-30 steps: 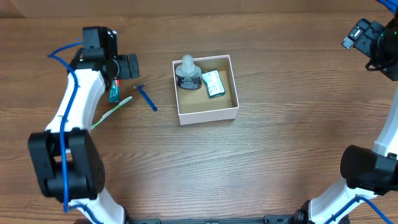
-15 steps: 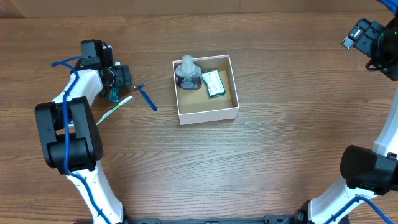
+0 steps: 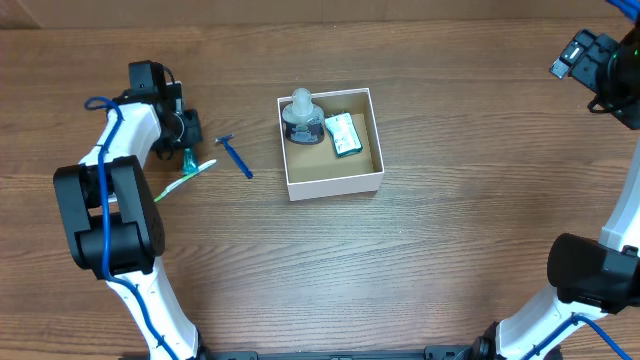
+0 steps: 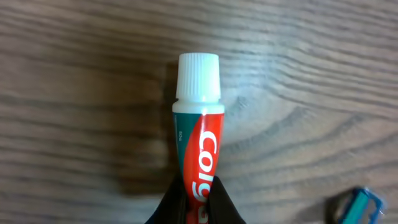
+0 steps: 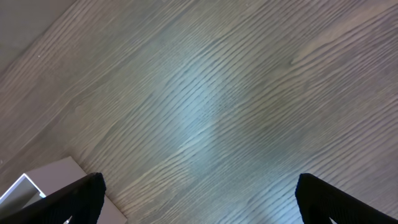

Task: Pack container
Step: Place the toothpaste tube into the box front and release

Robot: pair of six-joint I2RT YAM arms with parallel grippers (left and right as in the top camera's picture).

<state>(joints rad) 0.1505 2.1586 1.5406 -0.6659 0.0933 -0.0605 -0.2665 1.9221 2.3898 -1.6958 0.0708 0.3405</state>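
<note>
— Brown wood-grain table (image 3: 400,260) fills every view. Where is the box?

— The box (image 3: 335,183) sits open on it, white outside and brown inside, with neither arm touching it.

— Anything inside?

— A dark bottle (image 3: 302,118) with a pale top stands in the far-left corner of the box. A green packet (image 3: 344,134) lies flat just right of the bottle, toward the far side of the box.

— And outside?

— A blue razor (image 3: 236,155) lies just left of the box, apart from its wall. A green-and-white toothbrush (image 3: 185,178) lies farther left of the box, beyond the razor. The toothpaste (image 4: 198,124) is well left of the box, close by the toothbrush head.

— Who has hold of it?

— The left gripper (image 4: 198,202). Its two dark fingers are pinched on the red-and-green tube from either side, and the white cap points away from them. Whether the tube is off the wood, I cannot tell.

— The other arm?

— The right gripper (image 5: 199,199) hangs well right of the box with fingers spread wide and nothing between them. Its camera catches only bare wood and a white corner of the box.
</note>
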